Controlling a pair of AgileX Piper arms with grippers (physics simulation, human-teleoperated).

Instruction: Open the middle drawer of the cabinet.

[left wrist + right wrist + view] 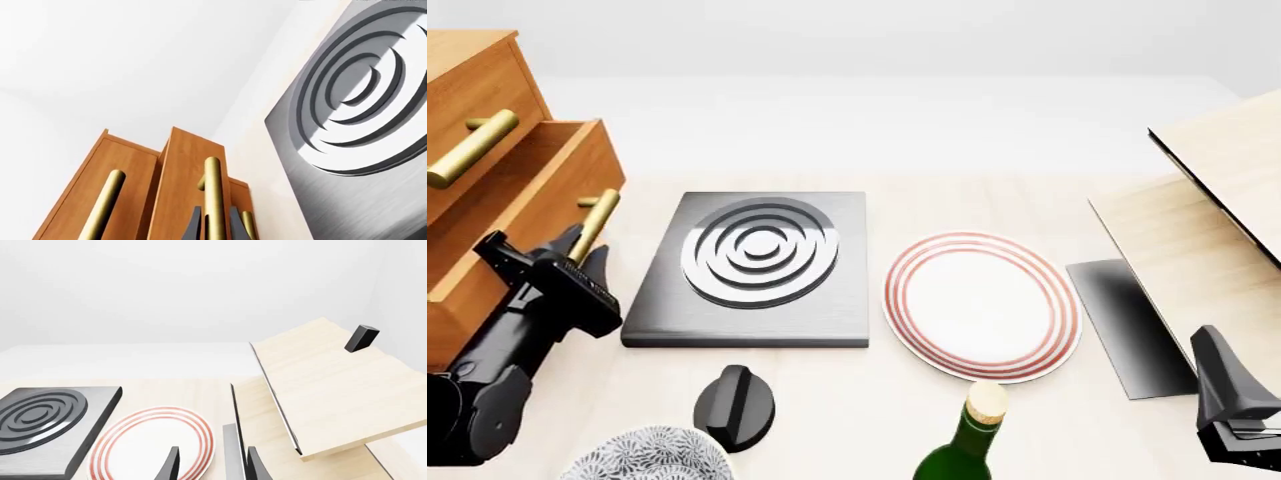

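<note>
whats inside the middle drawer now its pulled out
Nothing can be made out. The middle drawer sticks out from the cabinet, and the part of its interior that shows is plain brown with nothing seen in it. The left gripper is at its handle.

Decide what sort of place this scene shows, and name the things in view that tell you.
Probably a simulated kitchen worktop: a single-ring hob plate with its black knob, a red-rimmed plate, and a green bottle on a pale table.

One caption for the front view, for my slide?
Left gripper closed on the middle drawer handle, drawer partly out.
</note>
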